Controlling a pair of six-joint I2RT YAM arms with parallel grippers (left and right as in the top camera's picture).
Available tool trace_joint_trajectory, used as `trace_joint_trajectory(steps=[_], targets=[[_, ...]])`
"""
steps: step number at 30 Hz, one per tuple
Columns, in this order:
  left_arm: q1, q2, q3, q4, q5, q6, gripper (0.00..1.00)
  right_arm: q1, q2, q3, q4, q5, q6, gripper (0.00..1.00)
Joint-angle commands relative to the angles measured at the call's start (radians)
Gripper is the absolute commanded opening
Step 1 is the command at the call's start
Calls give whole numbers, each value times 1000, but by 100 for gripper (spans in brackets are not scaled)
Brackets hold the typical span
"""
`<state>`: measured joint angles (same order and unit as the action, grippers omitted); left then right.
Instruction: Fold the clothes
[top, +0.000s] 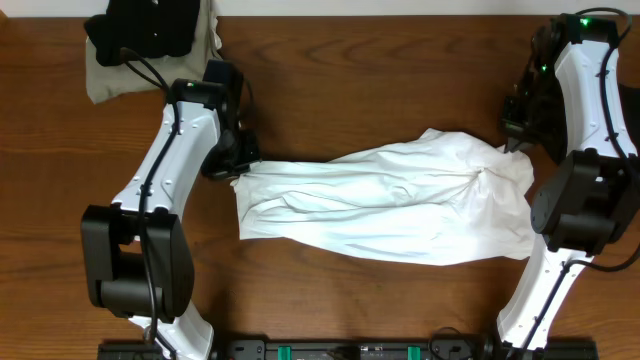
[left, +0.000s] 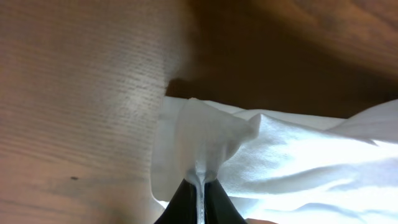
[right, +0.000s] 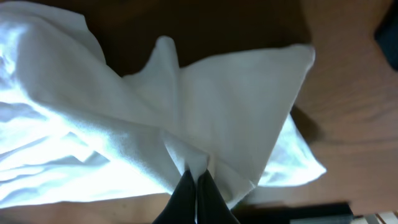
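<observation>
Wooden desk (top: 380, 90) with white shirt (top: 390, 200) held between two arms.
White shirt lies wrinkled mid-desk. Black garment (top: 145, 25) sits on khaki garment (top: 108, 82) at the far-left corner. Left gripper (left: 200, 182) pinches the shirt's left edge, right gripper (right: 196, 175) its right edge.

Open tabletop (top: 400, 70) beyond white shirt (top: 390, 205)

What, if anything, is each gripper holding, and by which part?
Both hold the white shirt: the left gripper pinches a bunched fold at one end, the right gripper a fold at the opposite end.
</observation>
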<state>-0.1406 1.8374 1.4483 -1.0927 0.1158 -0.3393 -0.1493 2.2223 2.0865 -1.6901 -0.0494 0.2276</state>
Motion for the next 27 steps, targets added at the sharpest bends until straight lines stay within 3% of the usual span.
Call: trace_joint_trajectory(steps=[1, 14, 19, 27], targets=[[28, -8, 8, -15, -38, 5, 6, 13, -24, 10, -9, 40, 21, 1], [95, -8, -7, -28, -37, 6, 6, 22, -129, -8, -9, 49, 31, 1], [96, -7, -14, -29, -37, 6, 6, 59, -135, -105, -8, 63, 20, 1], [96, -6, -22, -69, -38, 7, 7, 79, -135, -253, 37, 137, 117, 1]])
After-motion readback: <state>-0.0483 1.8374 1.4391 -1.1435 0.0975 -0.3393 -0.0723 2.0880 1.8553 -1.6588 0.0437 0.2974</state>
